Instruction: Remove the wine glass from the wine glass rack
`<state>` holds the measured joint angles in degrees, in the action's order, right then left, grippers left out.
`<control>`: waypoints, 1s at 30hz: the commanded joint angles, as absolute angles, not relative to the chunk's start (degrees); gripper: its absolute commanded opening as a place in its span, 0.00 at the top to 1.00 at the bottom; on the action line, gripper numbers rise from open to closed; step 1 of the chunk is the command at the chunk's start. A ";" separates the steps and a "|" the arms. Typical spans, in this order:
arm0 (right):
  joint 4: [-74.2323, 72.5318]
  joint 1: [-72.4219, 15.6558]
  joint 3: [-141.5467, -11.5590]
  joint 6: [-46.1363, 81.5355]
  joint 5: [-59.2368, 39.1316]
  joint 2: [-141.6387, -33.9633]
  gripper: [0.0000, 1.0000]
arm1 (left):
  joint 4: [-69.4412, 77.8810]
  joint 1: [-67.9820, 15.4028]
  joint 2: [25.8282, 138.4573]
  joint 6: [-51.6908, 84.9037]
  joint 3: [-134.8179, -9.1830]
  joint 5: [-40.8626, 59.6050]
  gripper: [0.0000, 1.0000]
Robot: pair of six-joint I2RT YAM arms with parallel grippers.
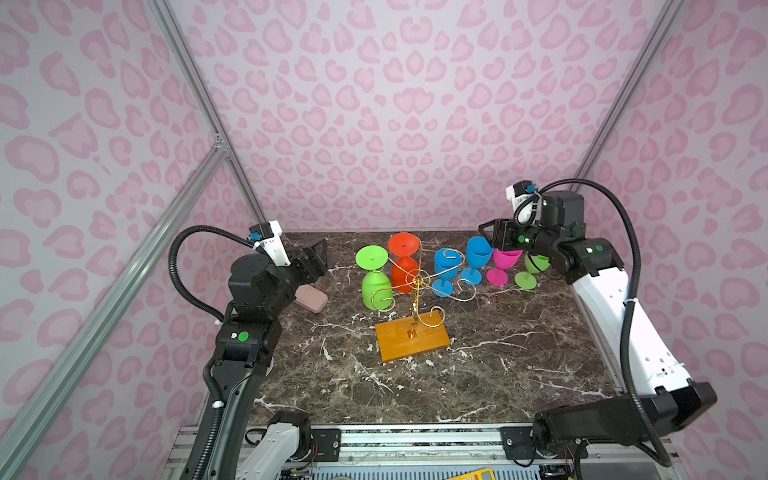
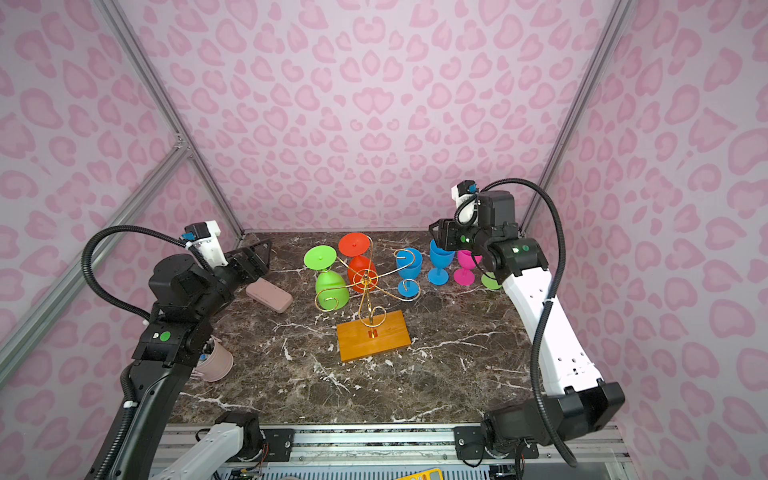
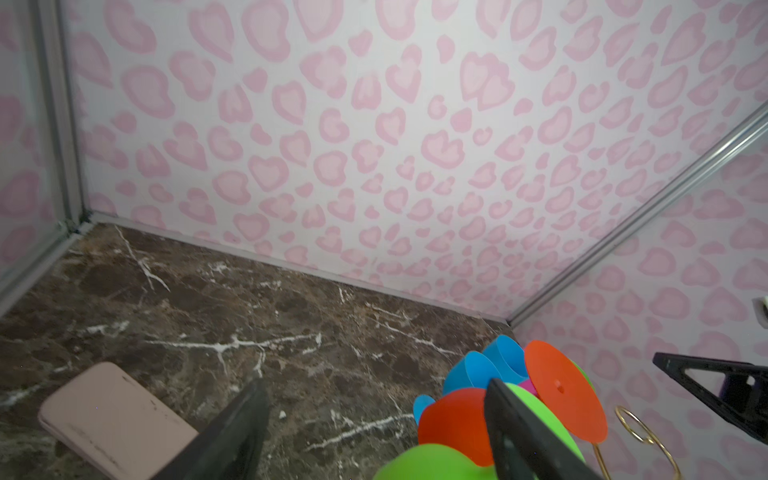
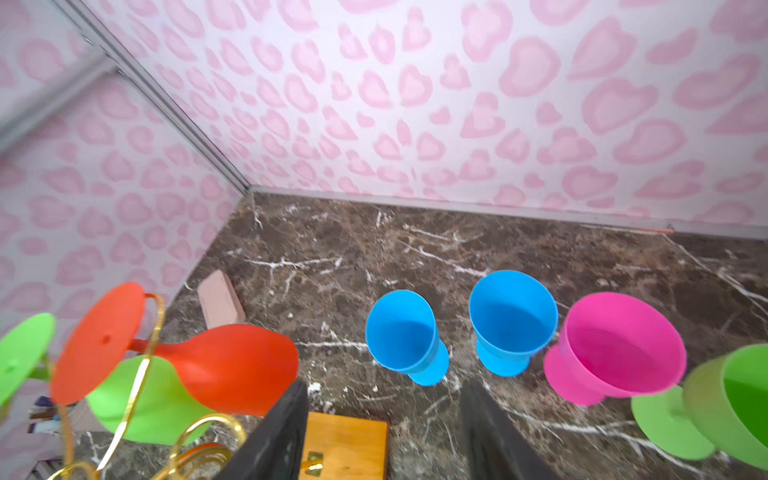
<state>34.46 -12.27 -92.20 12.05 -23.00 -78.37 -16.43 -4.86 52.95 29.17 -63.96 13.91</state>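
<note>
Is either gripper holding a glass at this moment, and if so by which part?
Nothing is held. The left gripper and the right gripper both show open jaws in their wrist views, with no glass between them.

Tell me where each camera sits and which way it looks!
Both top views: high above the front edge, looking down toward the back wall; the table, wine glass rack, left arm and right arm show.
Left wrist view: on the left arm, facing the back wall high over the table; left fingers show.
Right wrist view: on the right arm, looking down at the blue glasses and pink glass; right fingers show.
Shared: both wrist views catch the red glass and pink case.
</note>
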 commanded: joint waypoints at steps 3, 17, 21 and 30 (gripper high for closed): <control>23.38 -11.18 -88.39 14.73 -28.42 -73.56 0.30 | -19.07 -4.03 56.75 36.23 -66.70 32.36 0.26; 21.41 -11.16 -82.55 15.20 -30.89 -69.98 0.15 | -20.30 -4.04 64.50 38.23 -68.29 48.44 0.41; 21.09 -11.14 -81.90 15.38 -31.03 -69.52 0.15 | -18.43 -4.07 65.42 39.83 -68.45 49.77 0.41; 21.18 -11.16 -80.86 15.29 -30.76 -68.73 0.14 | -17.05 -5.92 67.58 41.14 -69.33 50.02 0.43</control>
